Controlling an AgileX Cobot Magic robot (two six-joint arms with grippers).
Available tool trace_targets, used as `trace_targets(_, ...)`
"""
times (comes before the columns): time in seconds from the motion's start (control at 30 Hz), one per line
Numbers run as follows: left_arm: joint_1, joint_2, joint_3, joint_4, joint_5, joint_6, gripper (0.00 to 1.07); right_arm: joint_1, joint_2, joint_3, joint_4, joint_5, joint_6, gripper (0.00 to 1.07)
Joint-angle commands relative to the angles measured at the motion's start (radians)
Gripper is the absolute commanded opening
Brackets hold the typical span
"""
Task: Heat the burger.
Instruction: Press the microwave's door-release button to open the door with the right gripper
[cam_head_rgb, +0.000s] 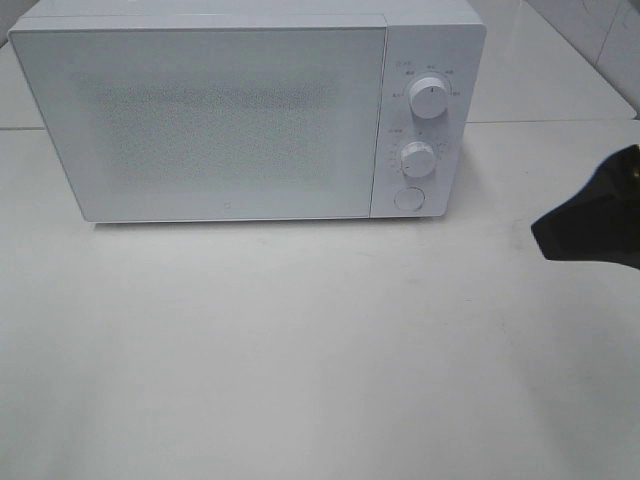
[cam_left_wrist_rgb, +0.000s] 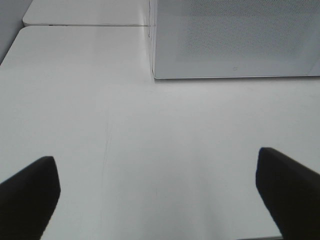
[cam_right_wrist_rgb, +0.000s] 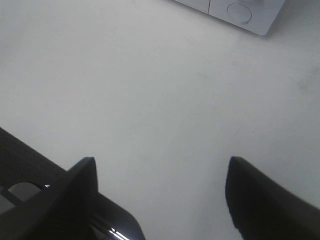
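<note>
Well, a wide, smooth white desk (cam_head_rgb: 300, 350) holds a boxy white microwave (cam_head_rgb: 250, 110). Its flat door (cam_head_rgb: 200, 120) is shut, and you cannot see through its speckled window. The black left tool (cam_left_wrist_rgb: 155, 157) and right tool (cam_right_wrist_rgb: 161, 160) hang over bare desk, both spread wide, pinching nothing. Beside the door sit a round upper knob (cam_head_rgb: 430, 98), a lower knob (cam_head_rgb: 417, 158) and a round button (cam_head_rgb: 408, 198). The burger shows in no view.

White microwave (cam_head_rgb: 230, 120), door shut, two dials (cam_head_rgb: 429, 100), round button (cam_head_rgb: 408, 198), on white table (cam_head_rgb: 300, 350).

One microwave (cam_head_rgb: 230, 120) (two dials (cam_head_rgb: 429, 100))
</note>
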Motion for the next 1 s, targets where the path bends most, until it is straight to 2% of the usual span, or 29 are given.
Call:
trace_targets(0.03, 0.004, -0.017, 0.005, -0.003, -0.004, 0.000, 1.00, -0.008, -0.086, -0.006, -0.017, 0.055, -0.013, 0.71)
trace_targets(0.13, 0.004, -0.017, 0.005, -0.003, -0.004, 0.000, 1.00, -0.008, -0.189, -0.005, -0.051, 0.103, -0.008, 0.71)
trace_targets(0.37, 0.004, -0.017, 0.005, -0.003, -0.004, 0.000, 1.00, -0.021, -0.292, 0.010, -0.080, 0.173, 0.024, 0.71)
trace_targets(0.63, 0.004, -0.017, 0.005, -0.003, -0.004, 0.000, 1.00, -0.201, -0.497, 0.115, -0.080, 0.217, 0.033, 0.71)
trace_targets(1.0, 0.004, -0.017, 0.005, -0.003, -0.004, 0.000, 1.00, -0.331, -0.749, 0.186, -0.080, 0.258, 0.037, 0.76)
